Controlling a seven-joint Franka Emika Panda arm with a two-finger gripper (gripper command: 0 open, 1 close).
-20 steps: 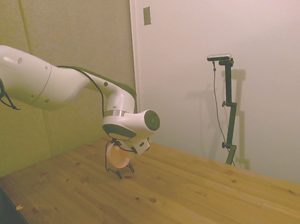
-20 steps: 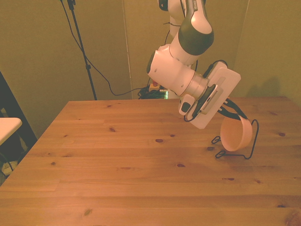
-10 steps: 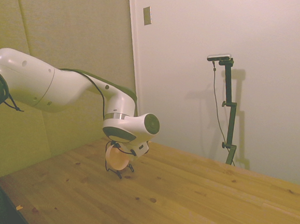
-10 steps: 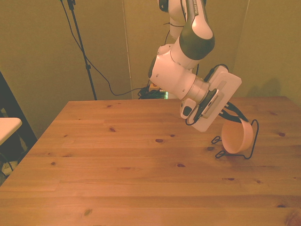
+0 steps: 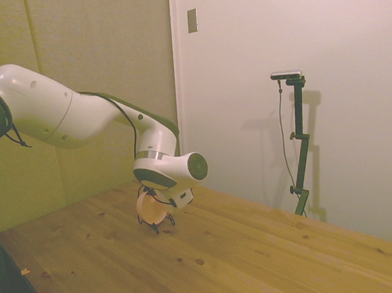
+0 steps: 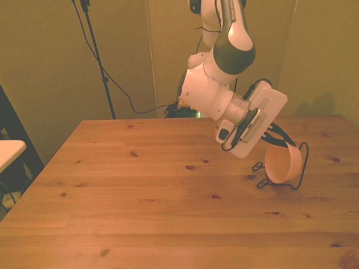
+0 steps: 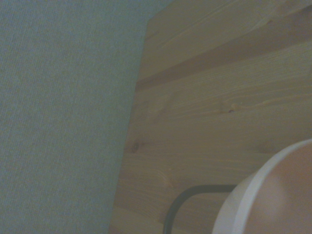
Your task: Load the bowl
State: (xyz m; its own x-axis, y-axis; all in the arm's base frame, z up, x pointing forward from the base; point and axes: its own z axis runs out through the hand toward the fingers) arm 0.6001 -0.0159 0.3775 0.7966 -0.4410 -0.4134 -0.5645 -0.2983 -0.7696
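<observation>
Wooden worktop [image 6: 140, 190], knotty planks, against olive wall panels and white wall. Bowl [image 6: 280, 164], pale peach-pink, stands on edge in thin black wire stand [image 6: 303, 163] near worktop edge at front view's right, opening turned toward front view's left. White arm reaches down to it; hand [image 6: 275, 137] sits at bowl's upper rim, dark fingers, visible in front view, closed on the rim. Wrist view: bowl rim [image 7: 253, 195], blurred, with dark wire loop [image 7: 187, 200] beside it on wood.
</observation>
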